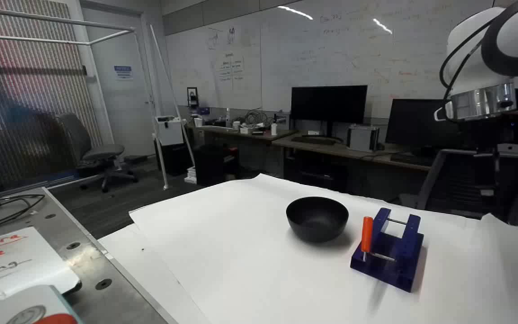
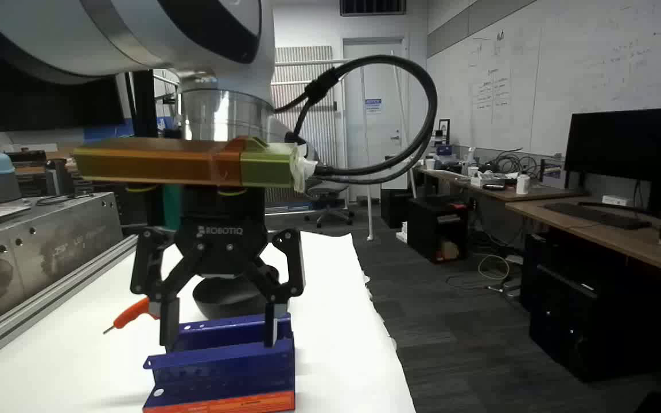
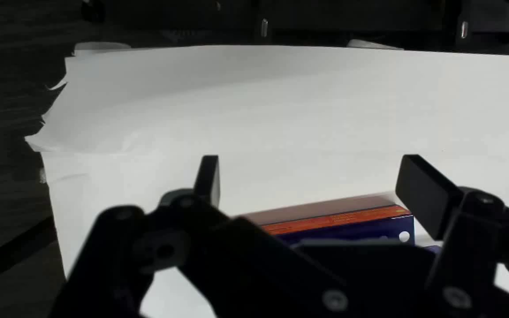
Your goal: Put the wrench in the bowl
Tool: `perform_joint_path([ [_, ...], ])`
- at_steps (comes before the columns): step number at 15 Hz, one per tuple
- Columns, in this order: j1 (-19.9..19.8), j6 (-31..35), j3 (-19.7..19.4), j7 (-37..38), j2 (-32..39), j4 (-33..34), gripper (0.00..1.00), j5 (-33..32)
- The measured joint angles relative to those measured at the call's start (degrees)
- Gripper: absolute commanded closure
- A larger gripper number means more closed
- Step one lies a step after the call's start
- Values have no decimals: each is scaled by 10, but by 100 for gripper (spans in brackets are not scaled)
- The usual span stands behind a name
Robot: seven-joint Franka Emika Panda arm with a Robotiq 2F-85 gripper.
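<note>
The wrench [image 2: 131,314], a slim orange-red tool with a short metal tip [image 1: 367,234], is at one end of the blue rack. In an exterior view it juts out tilted beside the rack, its inner end partly behind my left-hand finger. How it rests on the rack is unclear. The black bowl [image 1: 317,219] sits upright on the white paper beside the rack; its visible inside is empty. It also shows behind my gripper [image 2: 230,298]. My gripper [image 2: 221,332] is open and empty, pointing down above the rack. In the wrist view, my open fingers [image 3: 314,185] show; wrench and bowl are out of view.
The dark-blue rack [image 1: 387,261] has two uprights and cross rods; it also shows below my gripper [image 2: 221,367] and in the wrist view [image 3: 351,232]. White paper [image 1: 223,252] covers the table. A metal beam [image 2: 38,246] runs along one side. Desks with monitors [image 1: 328,103] stand behind.
</note>
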Motion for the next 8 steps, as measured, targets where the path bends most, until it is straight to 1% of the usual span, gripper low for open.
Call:
perform_joint_path([
  [6, 0, 0, 2, 0, 1, 4, 0, 0],
  [8, 6, 4, 15, 4, 8, 9, 0, 0],
])
